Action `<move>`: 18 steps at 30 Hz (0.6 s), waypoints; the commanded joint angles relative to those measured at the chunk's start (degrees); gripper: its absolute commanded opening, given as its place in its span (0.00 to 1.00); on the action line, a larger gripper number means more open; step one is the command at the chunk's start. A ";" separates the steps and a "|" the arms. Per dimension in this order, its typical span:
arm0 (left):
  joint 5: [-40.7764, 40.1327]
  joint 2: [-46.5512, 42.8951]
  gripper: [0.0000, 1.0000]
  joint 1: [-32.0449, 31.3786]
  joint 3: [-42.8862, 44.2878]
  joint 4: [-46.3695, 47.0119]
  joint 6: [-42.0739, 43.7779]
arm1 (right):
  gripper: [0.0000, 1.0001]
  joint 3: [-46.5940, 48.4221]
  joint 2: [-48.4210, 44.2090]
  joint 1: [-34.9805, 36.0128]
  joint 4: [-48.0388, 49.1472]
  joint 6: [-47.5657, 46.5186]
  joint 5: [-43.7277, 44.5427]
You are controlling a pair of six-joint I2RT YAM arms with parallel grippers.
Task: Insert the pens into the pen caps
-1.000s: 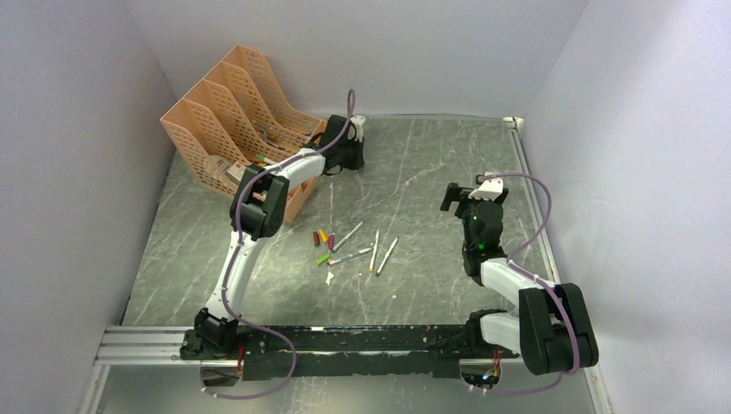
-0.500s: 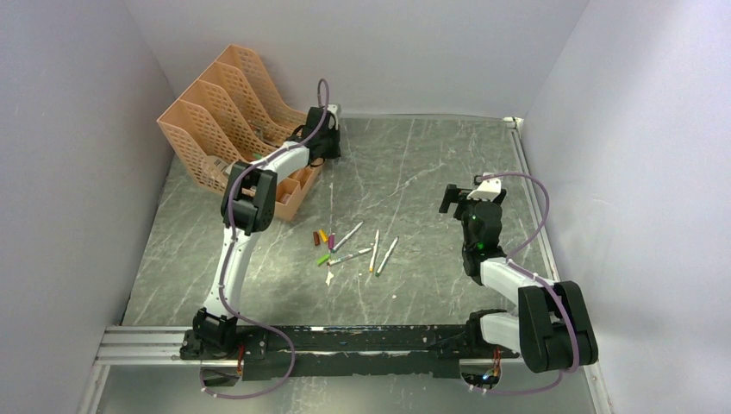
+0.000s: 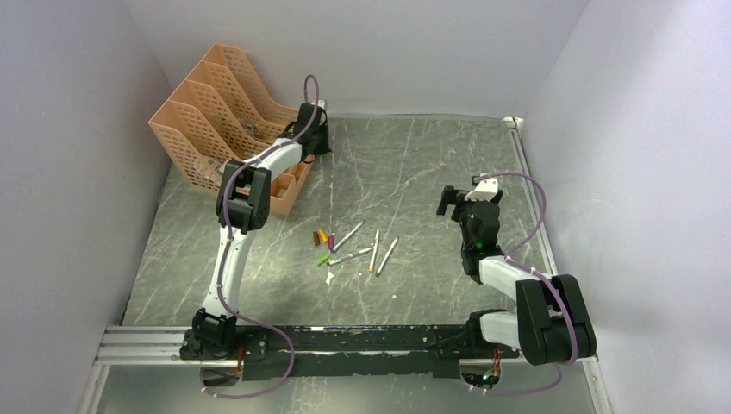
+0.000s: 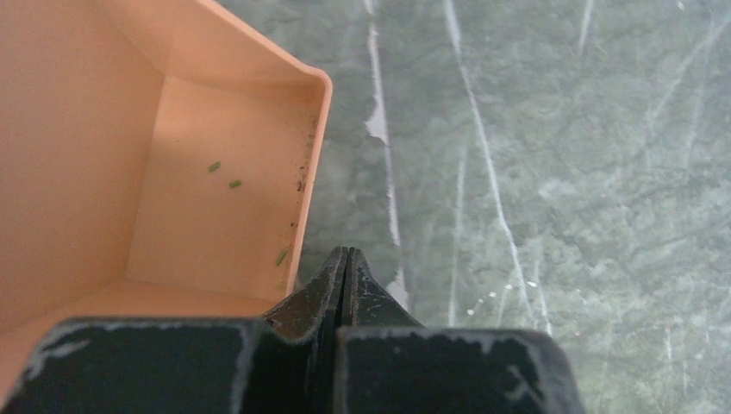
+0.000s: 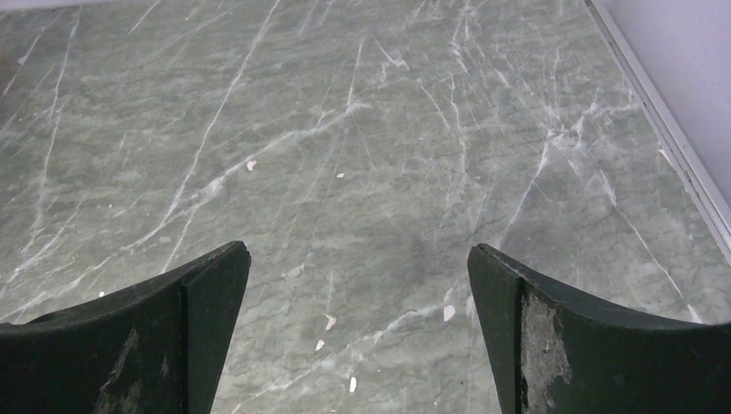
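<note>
My left tool (image 4: pixel 346 253) has its two black fingers pressed flat together, with nothing between them. It hangs at the far left of the grey-green marbled stone desk (image 3: pixel 414 172), its tip just beside the rounded corner of the peach-orange plastic file rack with latticed walls (image 3: pixel 207 129). My left wrist camera looks into the rack's end compartment, where three tiny green specks (image 4: pixel 234 184) lie on the smooth floor. I cannot tell whether the tip touches the rim.

My right tool (image 5: pixel 358 252) has its dark fingers spread wide apart and holds nothing. It hovers over bare desk on the right side, near the pale rail (image 5: pixel 664 147) along the right wall.

The four thin white-grey marker pens with small coloured ends (image 3: pixel 374 250) lie loosely fanned near the middle of the desk, well apart from both tools. Just to their left sits the cluster of stubby coloured pen caps (image 3: pixel 323 235): orange, yellow and magenta close together, and a green one nearer to me by the end of one pen. Whether that one touches the pen is too small to tell. A tiny white scrap (image 3: pixel 329 278) lies just beside the green cap, on my side of it.
</note>
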 commanded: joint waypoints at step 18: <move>11.04 -21.09 1.00 -0.67 -20.48 23.90 12.17 | 1.00 1.78 -2.74 0.09 0.05 0.23 -7.42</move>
